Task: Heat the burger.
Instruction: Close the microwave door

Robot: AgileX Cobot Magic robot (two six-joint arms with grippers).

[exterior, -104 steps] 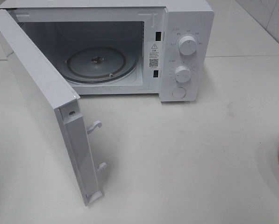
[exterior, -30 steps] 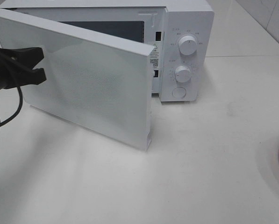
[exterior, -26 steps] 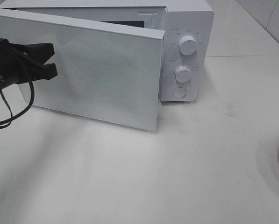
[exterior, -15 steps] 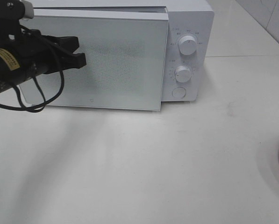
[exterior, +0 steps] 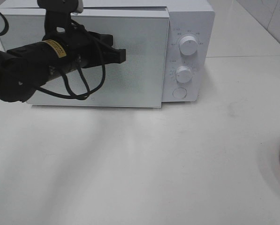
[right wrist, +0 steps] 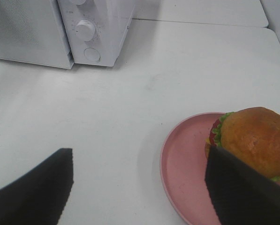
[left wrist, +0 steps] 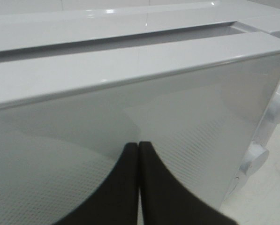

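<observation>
Standing almost shut on the table (exterior: 177,164): microwave (exterior: 189,18), door (exterior: 140,75) covering the cavity. Pressing tips against that door: left pincer (left wrist: 139,146), closed, empty. Hovering wide open over plate (right wrist: 182,173) carrying burger (right wrist: 252,138): right pincer (right wrist: 140,183).

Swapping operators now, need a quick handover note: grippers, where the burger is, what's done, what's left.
Left gripper: shut, tips against the microwave door, which looks closed or nearly so.
Right gripper: open, holding nothing, above the table beside the pink plate.
Burger: on the pink plate, outside the microwave.
Done: nothing toward heating.
Left: reopen the door, put the burger in, close, set the knobs.
</observation>
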